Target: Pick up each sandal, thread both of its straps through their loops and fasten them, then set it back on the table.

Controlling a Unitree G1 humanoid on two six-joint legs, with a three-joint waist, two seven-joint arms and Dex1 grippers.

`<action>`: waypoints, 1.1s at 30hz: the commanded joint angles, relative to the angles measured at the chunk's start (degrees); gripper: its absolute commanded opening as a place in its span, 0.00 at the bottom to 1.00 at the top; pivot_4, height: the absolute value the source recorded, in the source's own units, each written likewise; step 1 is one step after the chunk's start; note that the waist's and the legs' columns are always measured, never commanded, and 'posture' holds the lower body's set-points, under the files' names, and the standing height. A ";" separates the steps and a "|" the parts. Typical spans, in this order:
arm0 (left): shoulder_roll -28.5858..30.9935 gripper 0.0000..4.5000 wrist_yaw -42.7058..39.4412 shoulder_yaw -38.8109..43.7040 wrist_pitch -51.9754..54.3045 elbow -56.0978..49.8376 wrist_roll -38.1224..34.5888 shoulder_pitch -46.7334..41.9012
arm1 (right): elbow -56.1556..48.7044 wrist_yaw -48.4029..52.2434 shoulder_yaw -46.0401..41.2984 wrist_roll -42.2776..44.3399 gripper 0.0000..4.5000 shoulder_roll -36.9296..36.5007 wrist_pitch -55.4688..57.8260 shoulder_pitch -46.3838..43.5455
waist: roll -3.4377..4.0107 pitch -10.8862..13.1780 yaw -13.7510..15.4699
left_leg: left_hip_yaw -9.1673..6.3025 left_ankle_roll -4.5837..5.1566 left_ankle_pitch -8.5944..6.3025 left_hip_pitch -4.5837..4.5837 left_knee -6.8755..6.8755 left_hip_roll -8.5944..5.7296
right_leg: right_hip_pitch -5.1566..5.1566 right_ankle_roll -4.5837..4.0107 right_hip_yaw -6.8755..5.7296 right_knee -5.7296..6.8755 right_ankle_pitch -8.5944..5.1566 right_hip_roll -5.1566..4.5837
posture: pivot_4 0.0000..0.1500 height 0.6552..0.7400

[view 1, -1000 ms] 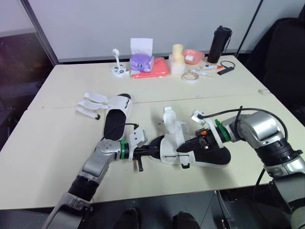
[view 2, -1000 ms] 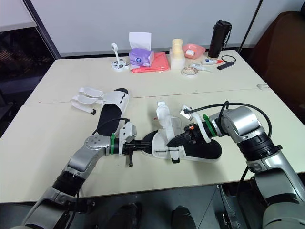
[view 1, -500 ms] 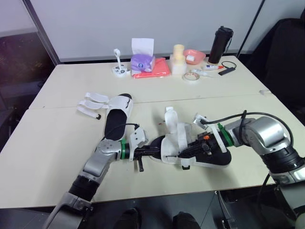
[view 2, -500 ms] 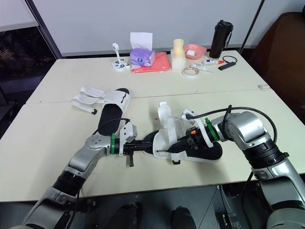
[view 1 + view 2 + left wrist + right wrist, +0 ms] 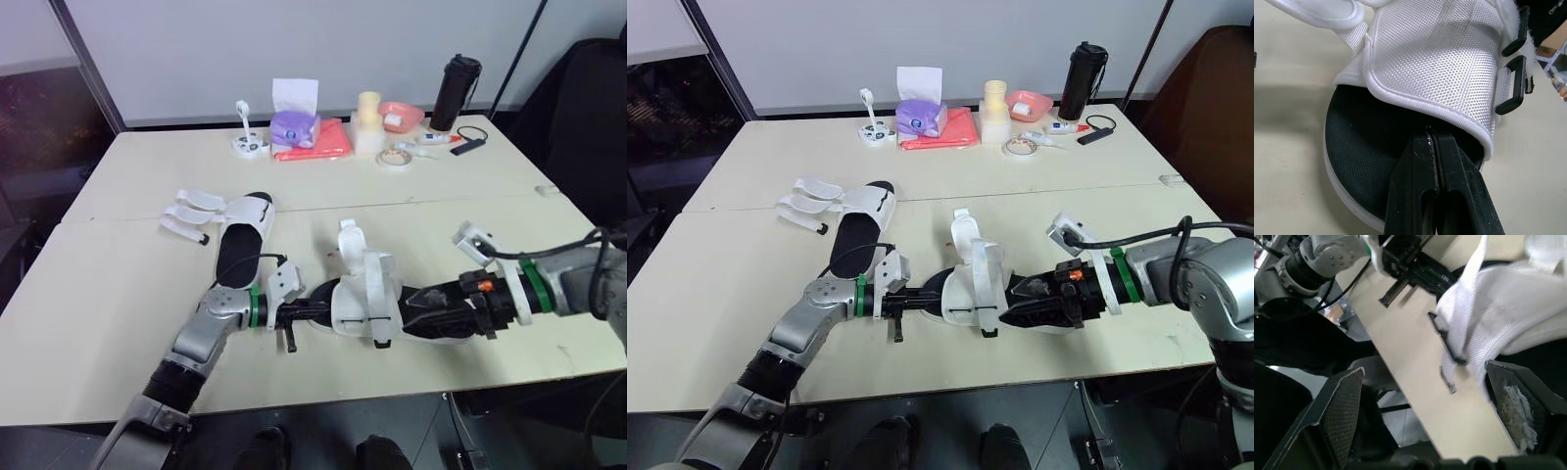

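Observation:
The near sandal (image 5: pixel 370 304), black sole with a white upper, lies at the table's front middle, one strap (image 5: pixel 350 240) sticking up loose, the other lying across the upper. My left gripper (image 5: pixel 312 313) is shut, its fingers (image 5: pixel 1432 161) lying on the black insole with the tips at the hem of the white upper (image 5: pixel 1444 63). My right gripper (image 5: pixel 423 309) is open at the sandal's other end, holding nothing; its pads (image 5: pixel 1339 416) stand wide apart facing the upper and its buckles (image 5: pixel 1447 345). A second sandal (image 5: pixel 241 230) lies farther back left with its straps (image 5: pixel 191 211) spread open.
At the table's far edge stand a tissue box (image 5: pixel 291 125), a red cloth (image 5: pixel 315 145), a cream cup stack (image 5: pixel 367 119), a pink bowl (image 5: pixel 400 115), a tape roll (image 5: pixel 394 157) and a black bottle (image 5: pixel 454 90). The front table edge runs just below the near sandal.
My right gripper has opened, let go of the sandal's upper and drawn back to the right. The left gripper and both sandals have stayed put.

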 commanded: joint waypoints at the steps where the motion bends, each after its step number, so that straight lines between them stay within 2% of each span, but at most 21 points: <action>1: -0.12 0.00 -0.27 -1.73 0.56 1.79 1.37 0.72 | -3.16 -4.16 -3.73 3.20 0.96 2.23 2.12 2.84 | 0.00 0.00 0.39 | 0.00 0.00 0.00 0.00 0.01 0.00 | 0.00 0.00 0.00 0.00 0.00 0.00 | 1.00 1.00; 6: -0.28 0.00 -0.41 -1.72 0.56 1.90 1.32 0.53 | -4.55 -9.30 -4.84 4.95 0.96 6.10 2.70 7.36 | 0.00 0.00 0.66 | 0.02 0.00 0.00 0.01 0.03 0.00 | 0.00 0.00 0.01 0.00 0.00 0.00 | 1.00 1.00; 14: 0.14 0.00 -0.73 -1.81 0.90 1.19 1.27 0.82 | -2.84 -12.17 -3.36 4.77 0.96 7.01 -0.62 11.11 | 0.00 0.00 0.65 | 0.02 0.01 0.00 0.01 0.02 0.00 | 0.00 0.00 0.01 0.00 0.00 0.01 | 1.00 1.00; 31: 1.09 0.00 -0.88 -2.12 1.89 -0.61 1.01 1.80 | 0.43 -19.22 1.72 5.38 0.96 17.02 -2.47 6.96 | 0.00 0.00 0.55 | -0.01 0.01 0.00 0.02 0.01 0.00 | 0.01 0.00 0.01 0.00 0.00 0.02 | 1.00 1.00; 33: 1.18 0.00 -0.79 -2.06 2.03 -0.86 0.99 1.94 | 0.85 -19.49 1.87 5.37 0.84 17.25 -2.65 6.84 | 0.01 0.00 0.51 | -0.01 0.01 0.00 0.02 0.01 0.01 | 0.01 0.00 0.00 0.00 0.00 0.03 | 1.00 1.00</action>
